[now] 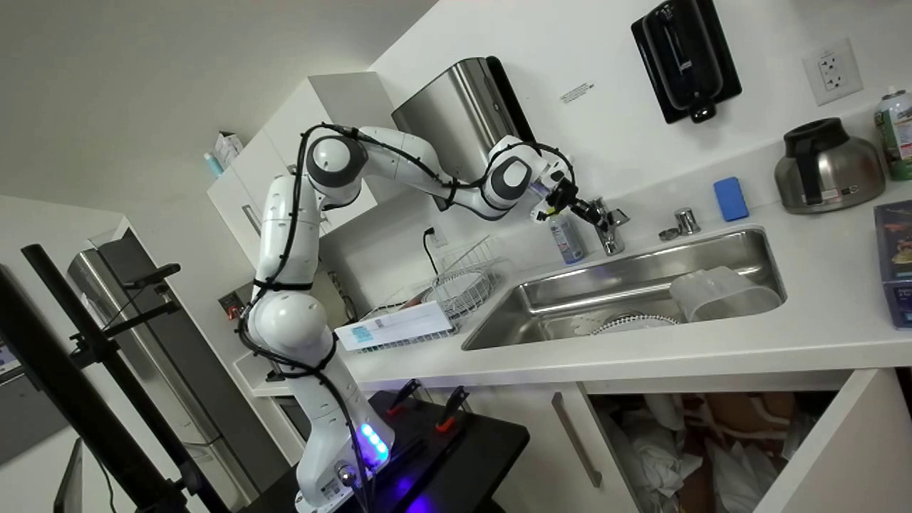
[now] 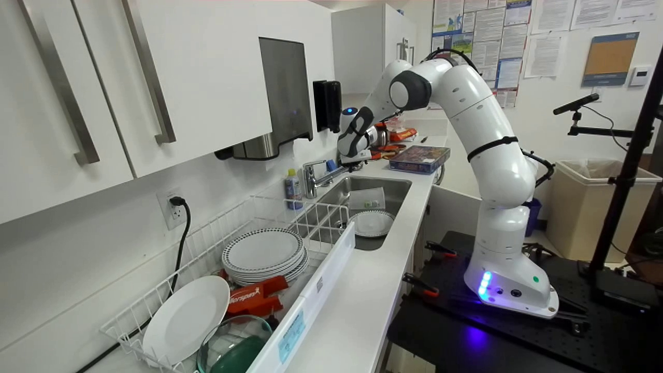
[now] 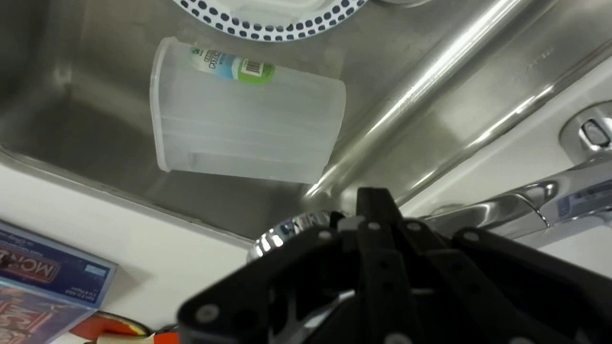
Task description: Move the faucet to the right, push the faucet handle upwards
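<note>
The chrome faucet (image 1: 610,241) stands behind the sink; it also shows in an exterior view (image 2: 310,182). Its thin handle (image 2: 315,163) tops the body, and its spout (image 2: 331,176) points along the counter toward the far end. In the wrist view the spout (image 3: 502,210) runs from the right edge to behind my fingers. A ribbed chrome piece (image 3: 282,235) shows left of them; I cannot tell if it is the spout's end. My gripper (image 3: 377,200) is shut, with nothing visible held. In an exterior view the gripper (image 1: 600,216) overlaps the faucet's upper part; contact cannot be told.
The steel sink (image 1: 541,292) holds a clear pitcher (image 3: 248,119) and a patterned plate (image 2: 372,224). A spray bottle (image 1: 566,239) stands beside the faucet. A chrome stub (image 1: 687,221), blue sponge (image 1: 731,199) and kettle (image 1: 830,171) line the wall. A dish rack (image 2: 248,210) stands nearby.
</note>
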